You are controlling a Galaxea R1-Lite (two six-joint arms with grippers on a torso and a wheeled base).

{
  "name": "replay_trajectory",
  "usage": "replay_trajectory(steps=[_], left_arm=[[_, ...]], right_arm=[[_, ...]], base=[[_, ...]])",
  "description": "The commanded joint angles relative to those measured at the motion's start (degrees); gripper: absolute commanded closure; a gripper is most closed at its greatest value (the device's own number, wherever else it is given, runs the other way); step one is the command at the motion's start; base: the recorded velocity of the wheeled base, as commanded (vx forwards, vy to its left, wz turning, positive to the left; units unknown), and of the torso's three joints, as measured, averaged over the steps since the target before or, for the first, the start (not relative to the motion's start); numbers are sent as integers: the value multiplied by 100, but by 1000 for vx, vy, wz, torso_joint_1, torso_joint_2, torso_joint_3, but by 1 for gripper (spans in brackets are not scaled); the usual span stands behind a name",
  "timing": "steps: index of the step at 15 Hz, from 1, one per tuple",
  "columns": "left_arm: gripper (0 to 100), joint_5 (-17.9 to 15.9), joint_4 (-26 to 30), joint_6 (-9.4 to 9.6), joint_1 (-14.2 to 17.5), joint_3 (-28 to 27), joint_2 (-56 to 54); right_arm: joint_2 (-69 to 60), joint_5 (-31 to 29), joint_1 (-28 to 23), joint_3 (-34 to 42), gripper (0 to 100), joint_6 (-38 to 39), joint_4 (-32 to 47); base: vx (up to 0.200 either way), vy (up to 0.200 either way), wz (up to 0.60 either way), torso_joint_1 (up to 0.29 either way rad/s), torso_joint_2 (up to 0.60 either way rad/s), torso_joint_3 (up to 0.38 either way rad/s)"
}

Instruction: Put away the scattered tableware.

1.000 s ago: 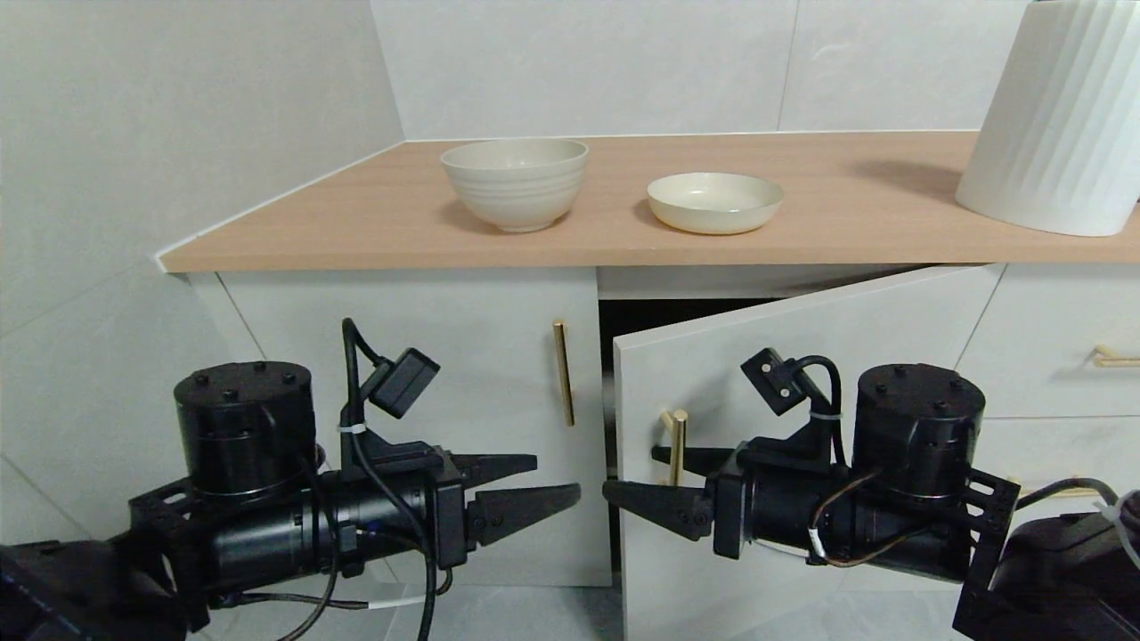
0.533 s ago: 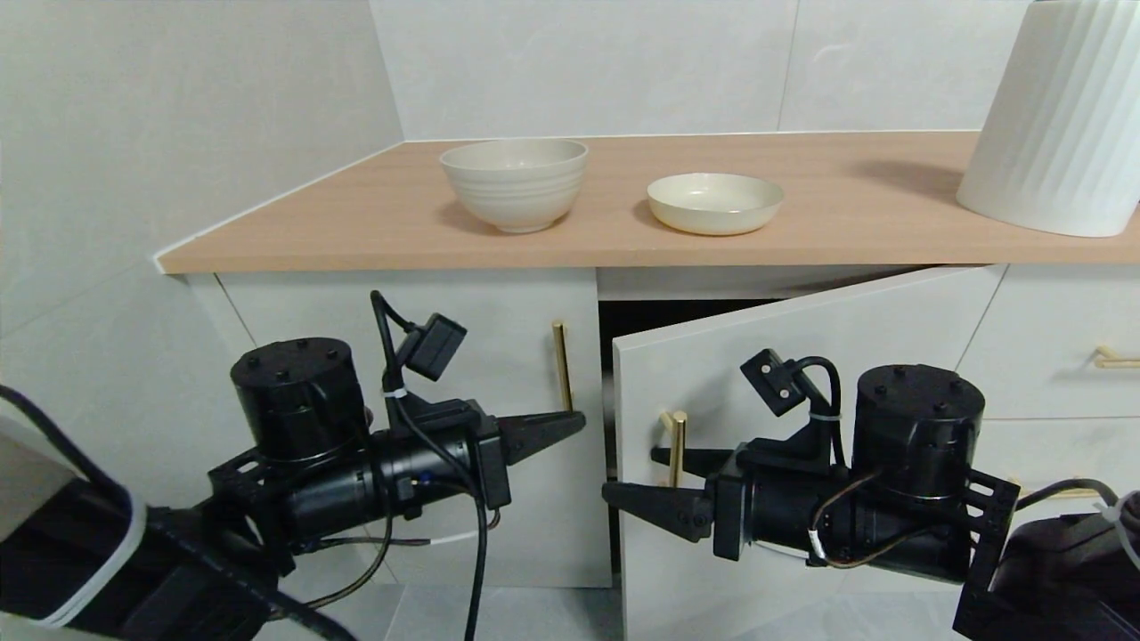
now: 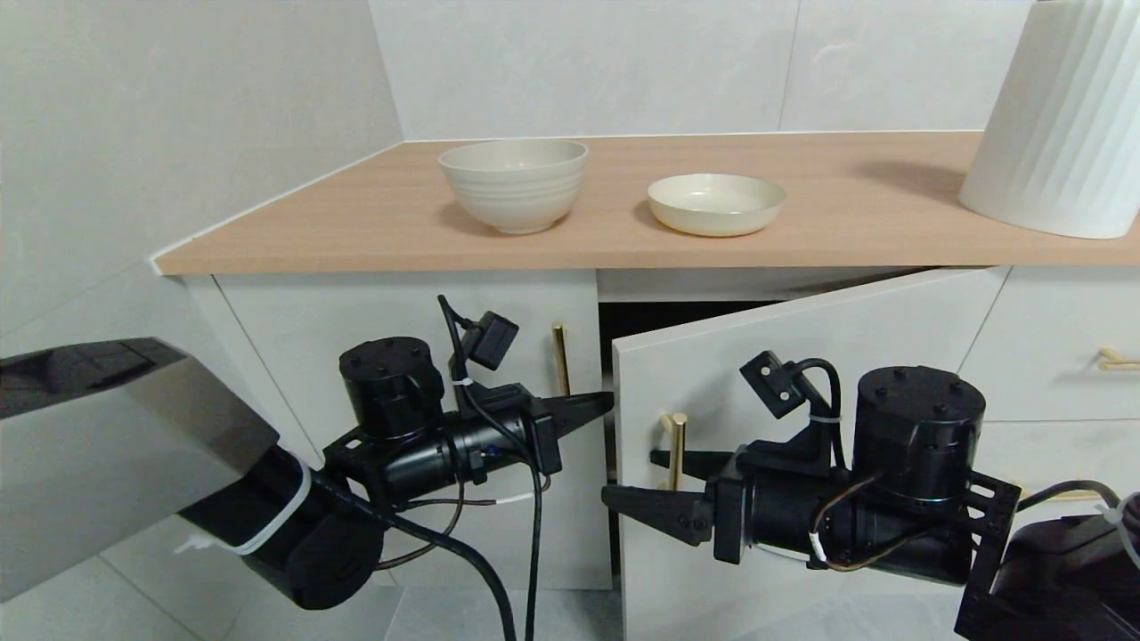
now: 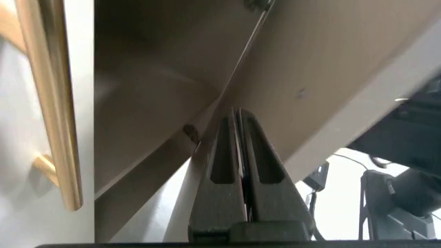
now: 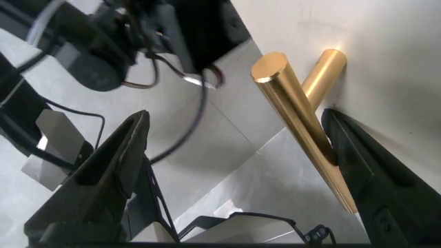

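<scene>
Up on the counter (image 3: pixel 356 223), head view: bowl (image 3: pixel 514 182) and shallow dish (image 3: pixel 716 203) sit apart. My left gripper (image 3: pixel 606 402) tip is near the open door (image 3: pixel 802 356) edge. Left wrist: jaws pressed together. Right wrist: my right gripper (image 5: pixel 236 124) jaws are spread with the gold handle (image 5: pixel 303 117) between them, maybe touching one finger.

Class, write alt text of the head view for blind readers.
The shut left gripper points into the gap beside a partly open cabinet door, whose gold handle the open right gripper straddles. A bowl and shallow dish sit on the counter.
</scene>
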Motion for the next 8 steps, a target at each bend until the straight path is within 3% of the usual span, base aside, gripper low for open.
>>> replay_trajectory(steps=[1, 4, 8], left_arm=[[100, 42, -19, 12, -124, -77, 231], [100, 130, -213, 231, -317, -103, 372], [100, 244, -204, 249, -414, -287, 442]], right_arm=[[12, -26, -19, -2, 0, -6, -4], [3, -211, -98, 50, 0, -24, -4], [-190, -509, -256, 147, 0, -68, 49]], base=[[0, 0, 0, 0, 0, 0], [0, 0, 0, 0, 0, 0], [0, 0, 0, 0, 0, 0]])
